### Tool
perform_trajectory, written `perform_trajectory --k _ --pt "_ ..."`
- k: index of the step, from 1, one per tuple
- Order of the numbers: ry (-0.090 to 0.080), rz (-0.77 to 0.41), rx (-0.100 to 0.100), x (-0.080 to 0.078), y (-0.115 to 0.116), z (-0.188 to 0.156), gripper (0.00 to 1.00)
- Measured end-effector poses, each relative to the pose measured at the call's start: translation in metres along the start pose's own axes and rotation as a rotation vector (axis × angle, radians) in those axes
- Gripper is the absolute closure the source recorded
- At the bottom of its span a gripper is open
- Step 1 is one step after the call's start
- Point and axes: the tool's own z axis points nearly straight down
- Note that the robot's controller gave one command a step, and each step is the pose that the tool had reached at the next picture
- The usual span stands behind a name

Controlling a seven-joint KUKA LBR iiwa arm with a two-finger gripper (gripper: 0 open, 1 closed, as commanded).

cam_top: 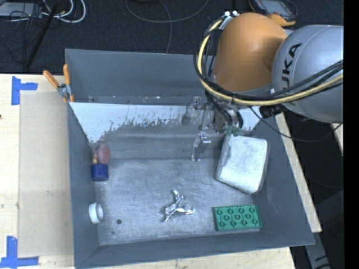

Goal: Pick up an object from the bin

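Gripper [200, 140] is low in the bin [168, 66], close to the back wall and right of centre, under the arm's orange cover [247, 52]. Apart or together? Cannot tell from here. Nothing is visibly up off the floor, so I'd judge the pick not yet made: the whole grasp and lift are left to do.

Nearest thing is the white pad [242, 162], a rounded rectangular block lying just beside the gripper, to its right and a little toward the front. That looks the likeliest candidate, though nothing shows the gripper around it.

The other 4 things sit well apart from it. The green studded brick [237, 217] lies by the front right corner and the silver metal piece [178, 206] front centre. A blue cap [100, 171] with a pinkish bit sits by the left wall, and a white ring [96, 212] front left.

Room-wise, the middle floor is open. The pad lies close to the sloping right wall, so that side is tight.
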Motion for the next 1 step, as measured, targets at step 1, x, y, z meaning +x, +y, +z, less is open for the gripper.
perform_trajectory --k 1 --pt "0.014 -0.016 0.001 0.0811 -0.0449 0.0675 0.0"
